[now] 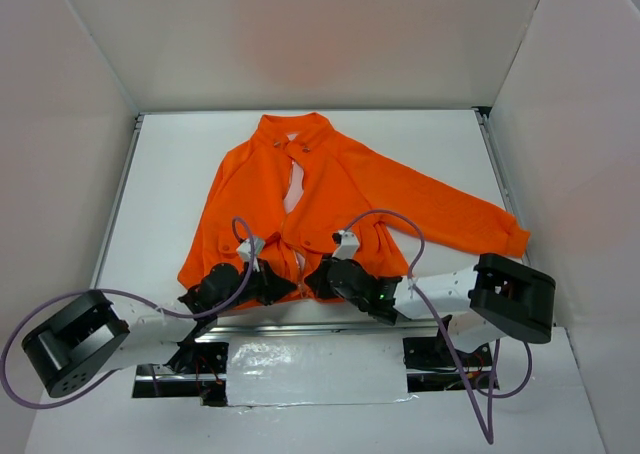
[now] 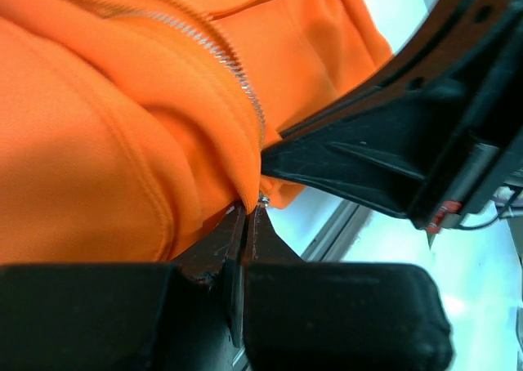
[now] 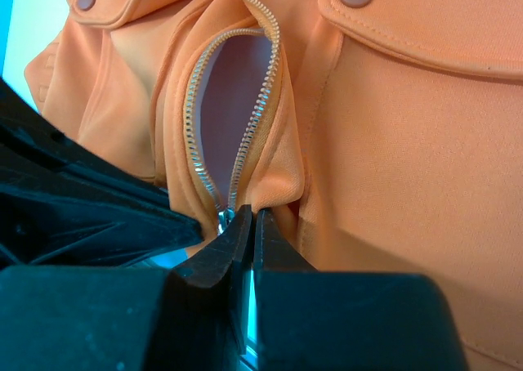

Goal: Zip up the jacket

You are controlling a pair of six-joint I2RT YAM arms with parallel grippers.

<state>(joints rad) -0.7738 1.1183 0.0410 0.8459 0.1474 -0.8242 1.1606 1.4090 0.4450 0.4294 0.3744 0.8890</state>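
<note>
The orange jacket (image 1: 340,189) lies flat on the white table, collar at the far end and hem toward the arms. Its silver zipper (image 3: 253,118) gapes open over pale lining, and the two rows of teeth meet at the slider (image 3: 222,217) by the hem. My left gripper (image 1: 283,289) is shut on the hem corner (image 2: 245,187) at the zipper's bottom end. A small silver piece (image 2: 263,198) shows at its fingertips. My right gripper (image 1: 312,279) is shut on the hem fold (image 3: 278,187) just right of the slider. The two grippers sit close together.
A metal rail (image 1: 300,326) runs along the table's near edge, with a crinkled shiny sheet (image 1: 315,369) in front of it. White walls enclose the table on three sides. The jacket's right sleeve (image 1: 470,219) stretches toward the right wall. Purple cables loop over both arms.
</note>
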